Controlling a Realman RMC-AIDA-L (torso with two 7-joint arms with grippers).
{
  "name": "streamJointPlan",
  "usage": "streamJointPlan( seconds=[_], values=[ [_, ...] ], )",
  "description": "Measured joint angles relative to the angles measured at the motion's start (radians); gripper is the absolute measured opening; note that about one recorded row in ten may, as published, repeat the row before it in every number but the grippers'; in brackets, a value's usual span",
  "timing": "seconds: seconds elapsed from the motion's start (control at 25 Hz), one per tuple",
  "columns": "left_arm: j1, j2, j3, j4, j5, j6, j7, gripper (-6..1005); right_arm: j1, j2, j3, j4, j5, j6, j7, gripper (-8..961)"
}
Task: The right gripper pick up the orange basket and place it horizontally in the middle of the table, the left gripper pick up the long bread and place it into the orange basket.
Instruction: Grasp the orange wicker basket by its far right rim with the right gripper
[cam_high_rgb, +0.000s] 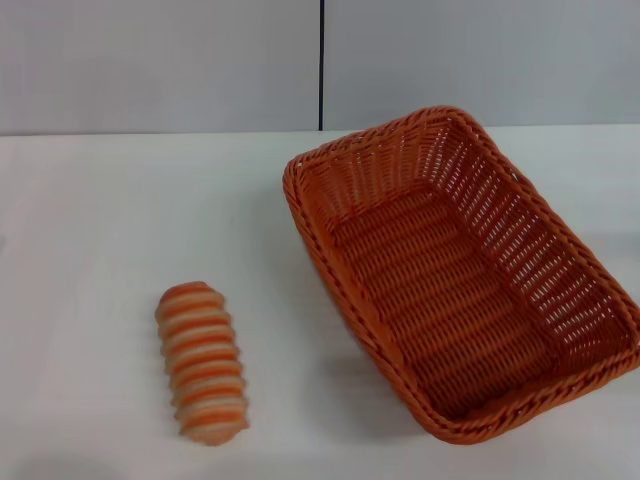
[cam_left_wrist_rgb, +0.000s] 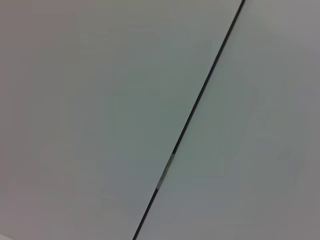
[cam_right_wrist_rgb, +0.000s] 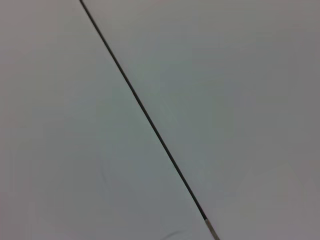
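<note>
The orange basket (cam_high_rgb: 450, 270) is a large woven wicker one lying empty on the right half of the white table (cam_high_rgb: 90, 230), its long side running diagonally from the far middle to the near right. The long bread (cam_high_rgb: 202, 362), striped orange and cream, lies on the table at the near left, well apart from the basket. Neither gripper nor arm shows in the head view. Both wrist views show only a pale wall panel with a thin dark seam (cam_left_wrist_rgb: 195, 107) (cam_right_wrist_rgb: 145, 112).
A grey wall (cam_high_rgb: 160, 60) with a dark vertical seam (cam_high_rgb: 321, 65) rises behind the table's far edge. Bare tabletop lies between the bread and the basket and along the left side.
</note>
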Motion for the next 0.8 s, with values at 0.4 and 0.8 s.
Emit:
streamJointPlan(
  seconds=[0.4, 0.8],
  values=[
    [-0.018, -0.003, 0.009, -0.012, 0.000, -0.014, 0.001, 813, -0.016, -0.006, -0.102, 0.230, -0.230, -0.077, 0.256, 605],
    [-0.023, -0.005, 0.006, -0.035, -0.003, -0.025, -0.004, 813, -0.058, -0.004, -0.153, 0.820, -0.595, 0.010, 0.855, 598]
  ],
)
